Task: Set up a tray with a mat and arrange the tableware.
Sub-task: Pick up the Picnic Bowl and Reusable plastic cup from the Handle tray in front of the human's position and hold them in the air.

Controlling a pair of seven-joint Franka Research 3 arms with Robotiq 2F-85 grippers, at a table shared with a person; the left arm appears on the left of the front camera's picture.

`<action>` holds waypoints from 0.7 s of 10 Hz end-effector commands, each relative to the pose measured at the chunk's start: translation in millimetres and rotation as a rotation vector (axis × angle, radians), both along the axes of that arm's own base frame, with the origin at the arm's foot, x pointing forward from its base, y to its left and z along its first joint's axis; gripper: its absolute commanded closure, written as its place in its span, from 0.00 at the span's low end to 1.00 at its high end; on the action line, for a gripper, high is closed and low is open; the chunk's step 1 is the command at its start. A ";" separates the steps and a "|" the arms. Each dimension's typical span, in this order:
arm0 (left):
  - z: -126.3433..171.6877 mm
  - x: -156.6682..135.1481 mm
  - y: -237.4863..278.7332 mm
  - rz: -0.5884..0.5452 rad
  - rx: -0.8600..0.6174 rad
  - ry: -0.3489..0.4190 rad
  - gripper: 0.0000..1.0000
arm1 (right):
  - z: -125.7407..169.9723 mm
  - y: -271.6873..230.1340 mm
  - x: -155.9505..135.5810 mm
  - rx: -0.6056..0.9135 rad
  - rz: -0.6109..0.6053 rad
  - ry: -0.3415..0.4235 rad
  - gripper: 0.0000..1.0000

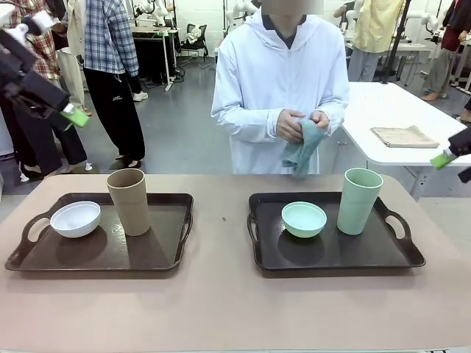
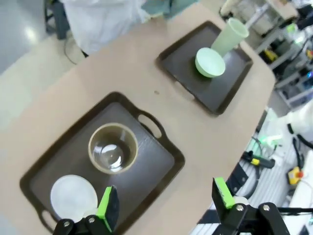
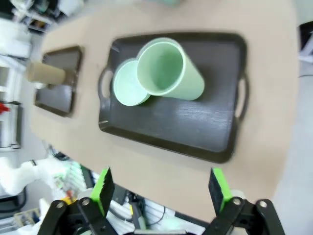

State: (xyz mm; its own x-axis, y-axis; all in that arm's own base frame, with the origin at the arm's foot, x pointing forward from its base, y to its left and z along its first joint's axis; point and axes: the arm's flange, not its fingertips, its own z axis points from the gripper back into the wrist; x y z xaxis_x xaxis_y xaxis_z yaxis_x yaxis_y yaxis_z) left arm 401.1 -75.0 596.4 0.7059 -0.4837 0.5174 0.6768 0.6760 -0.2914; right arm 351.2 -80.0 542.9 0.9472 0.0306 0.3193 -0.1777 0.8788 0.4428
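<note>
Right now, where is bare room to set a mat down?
Bare table lies between the left tray and right tray, and along the near edge. Each tray's front half is free. Crowded: the back halves, with white bowl and tan tumbler, mint bowl and mint tumbler.

The left gripper (image 2: 165,200) is raised high with its jaws spread wide, green pads facing each other; in the front view it reaches in from the upper left corner, its fingers slanting down toward the middle. The right gripper (image 3: 160,190) is raised too, its jaws just as wide apart, and one green fingertip pokes into the front view at the right edge. The person's hands (image 1: 291,125) are drawn together at waist height.
</note>
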 end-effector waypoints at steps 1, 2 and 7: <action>-5.0 28.1 -37.7 -0.119 0.107 -0.041 0.00 | 30.8 22.2 19.4 -0.047 -0.026 0.069 0.00; -12.4 38.1 -68.7 -0.195 0.160 -0.093 0.00 | 40.0 32.1 29.2 -0.087 -0.059 0.088 0.00; -65.1 73.7 -166.3 -0.427 0.109 -0.155 0.00 | -3.3 37.2 70.5 -0.132 0.219 -0.071 0.00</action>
